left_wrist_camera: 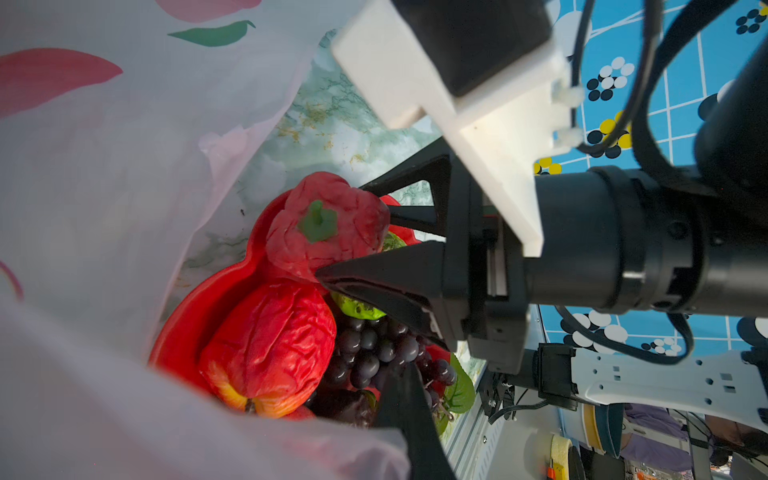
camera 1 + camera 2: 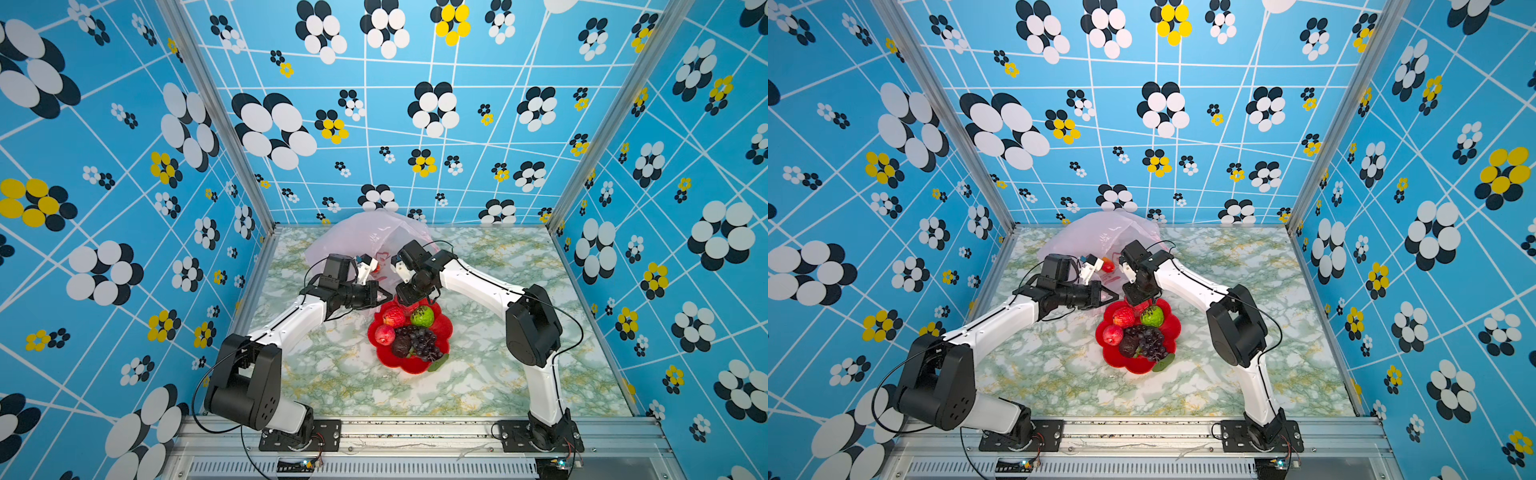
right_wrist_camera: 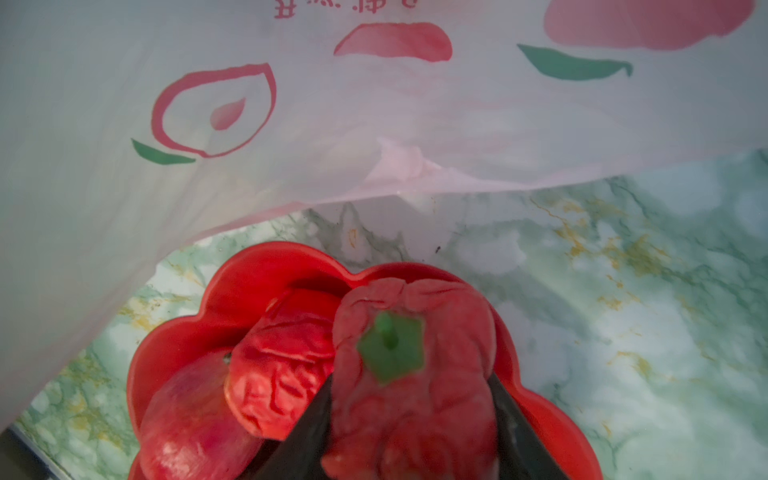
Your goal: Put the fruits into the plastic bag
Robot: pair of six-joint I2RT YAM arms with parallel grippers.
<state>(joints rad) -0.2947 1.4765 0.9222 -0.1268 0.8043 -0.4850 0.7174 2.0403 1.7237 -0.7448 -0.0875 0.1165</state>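
The pale-pink plastic bag point(image 2: 365, 232) lies at the back of the table, and my left gripper point(image 2: 384, 296) is shut on its front edge, holding it lifted beside the plate. A red-orange fruit point(image 2: 1108, 266) shows through the bag film. My right gripper point(image 3: 411, 399) points down over the plate's far side, its fingers point(image 3: 316, 415) pressed on both sides of a wrinkled red fruit with a green stem point(image 3: 411, 316). On the plate lie two red apples point(image 2: 393, 316), a bumpy green fruit point(image 2: 422, 316), a grape bunch point(image 2: 424, 343) and a dark brown fruit point(image 2: 401, 347).
The red flower-shaped plate point(image 2: 444, 328) sits mid-table between the two arms. Patterned blue walls close in the left, right and back sides. Both arm bases are bolted to the metal rail point(image 2: 415, 428) at the front edge.
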